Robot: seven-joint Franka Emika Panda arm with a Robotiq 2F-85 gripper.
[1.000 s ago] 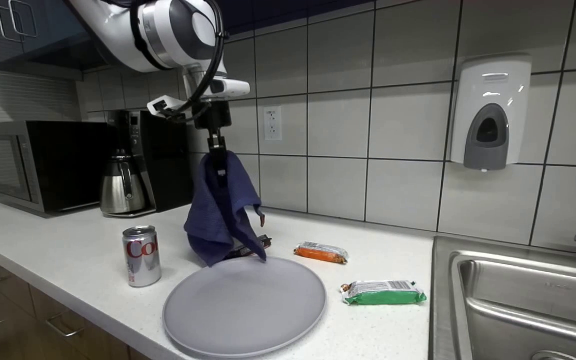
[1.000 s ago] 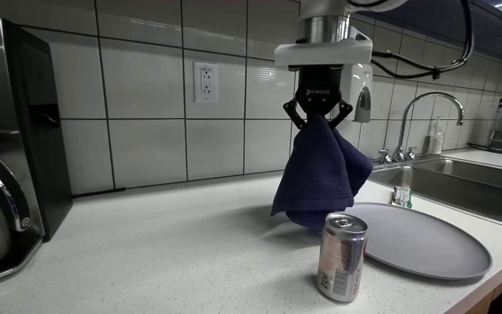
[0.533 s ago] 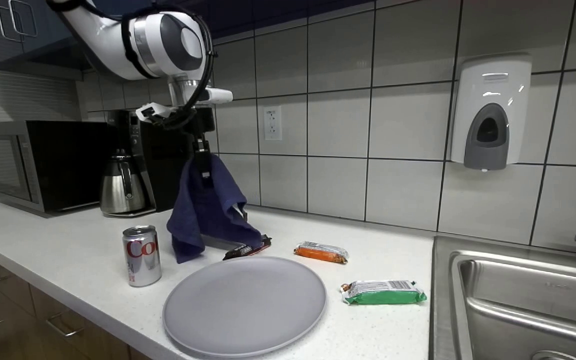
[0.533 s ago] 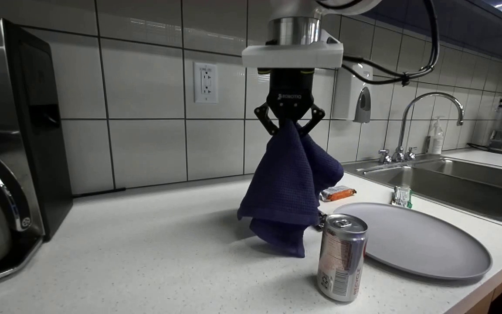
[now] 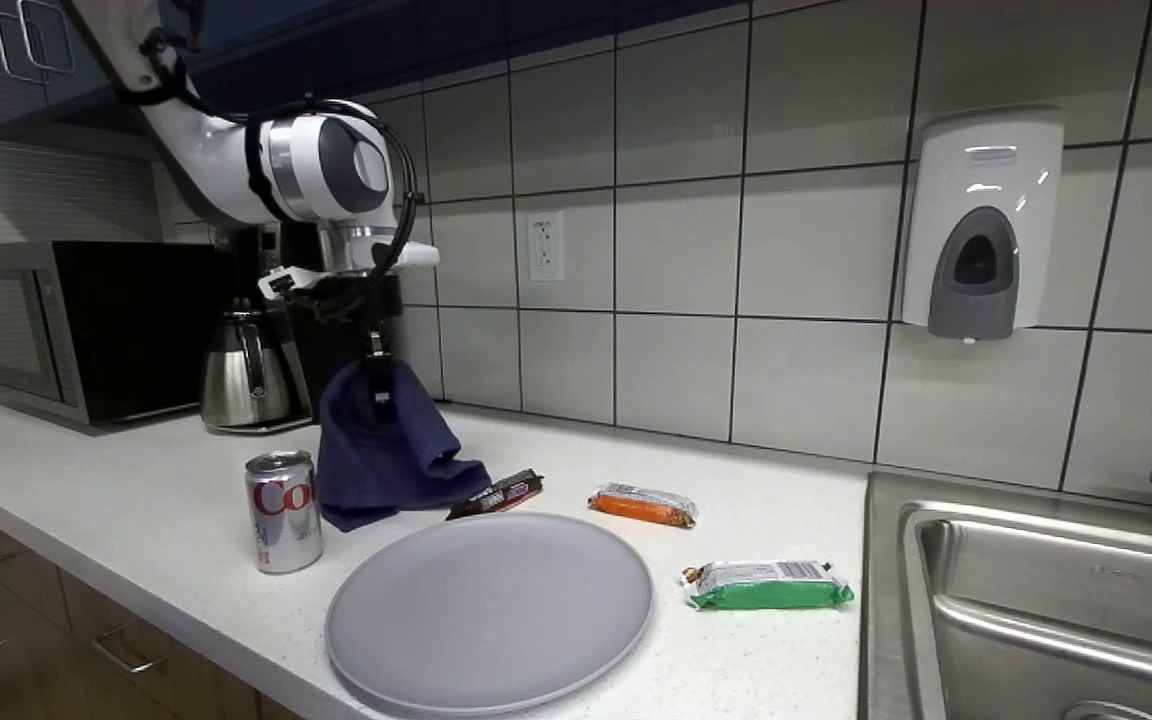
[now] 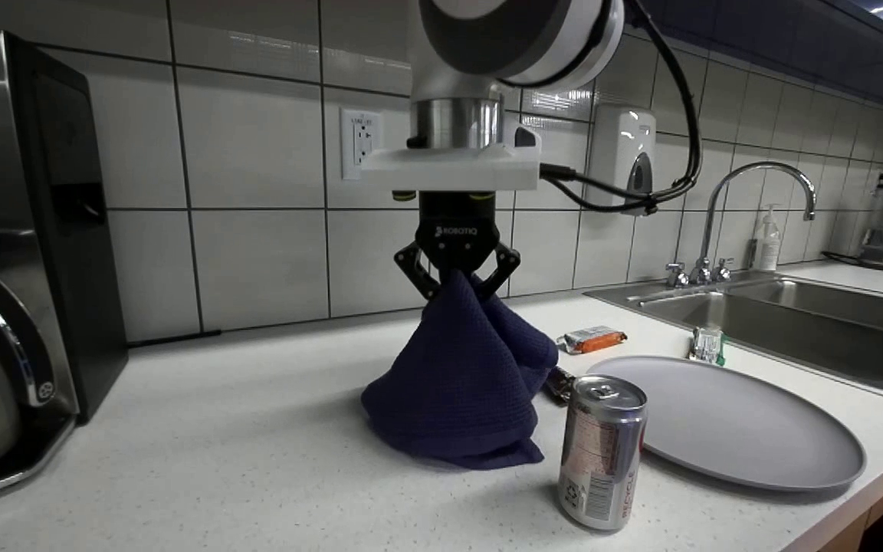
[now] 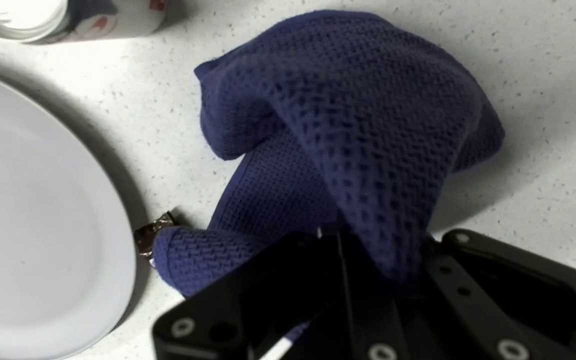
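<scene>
My gripper is shut on a blue waffle-weave towel, pinching it near its top. The towel drapes down, its lower folds bunched on the white counter. In the wrist view, cloth hides most of the fingertips. A silver soda can stands upright beside the towel. The round grey plate lies in front of it, apart from the cloth. A dark-wrapped bar touches or nearly touches the towel's edge; in the wrist view the cloth partly covers this bar.
An orange-wrapped bar and a green-wrapped bar lie between plate and sink. A coffee maker with a steel carafe and a microwave stand behind the arm. The tiled wall bounds the counter's back.
My gripper has carried the towel away from the plate toward the coffee maker, then lower. The towel's bottom has settled onto the counter, and the dark bar is more exposed.
</scene>
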